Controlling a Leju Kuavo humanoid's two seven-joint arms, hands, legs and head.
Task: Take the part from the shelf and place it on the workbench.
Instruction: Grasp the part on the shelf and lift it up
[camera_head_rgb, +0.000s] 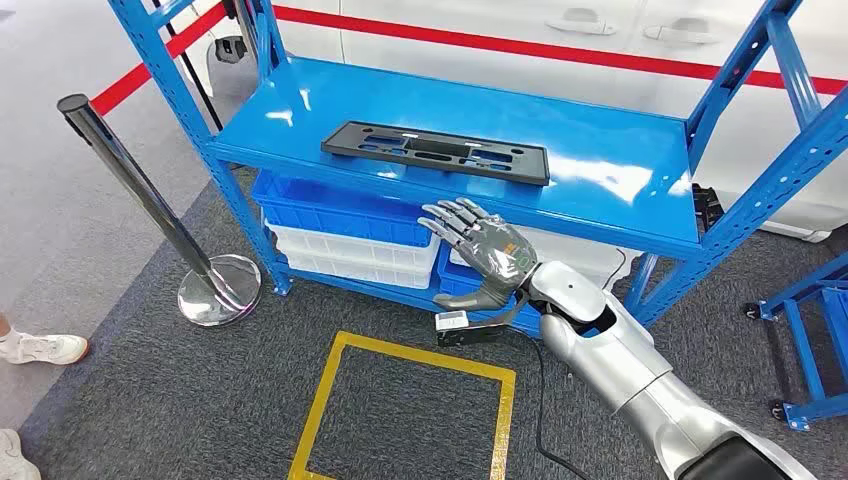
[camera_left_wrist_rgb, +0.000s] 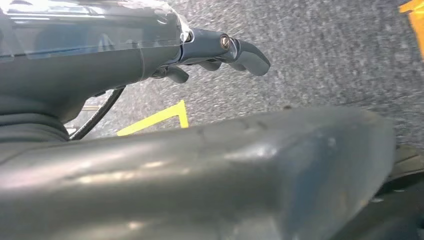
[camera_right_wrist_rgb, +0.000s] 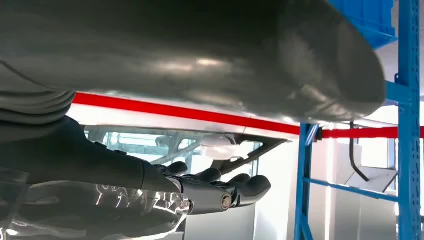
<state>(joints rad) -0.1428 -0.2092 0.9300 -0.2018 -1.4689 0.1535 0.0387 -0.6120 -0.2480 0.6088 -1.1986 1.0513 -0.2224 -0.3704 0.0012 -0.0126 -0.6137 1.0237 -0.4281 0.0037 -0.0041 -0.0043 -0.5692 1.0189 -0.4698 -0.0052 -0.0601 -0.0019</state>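
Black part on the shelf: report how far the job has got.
Done so far: only the approach. The right robot hand is raised in front of the blue shelf, fingers spread, holding nothing. In hand: the reach toward the black part, which lies flat on the shelf, untouched. Left: grasping it, lifting it off and setting it on the workbench. The left robot hand hangs over the carpet.

Bright overhead light, shelf (camera_head_rgb: 600, 170) glare, blurred carpet (camera_left_wrist_rgb: 325, 60)
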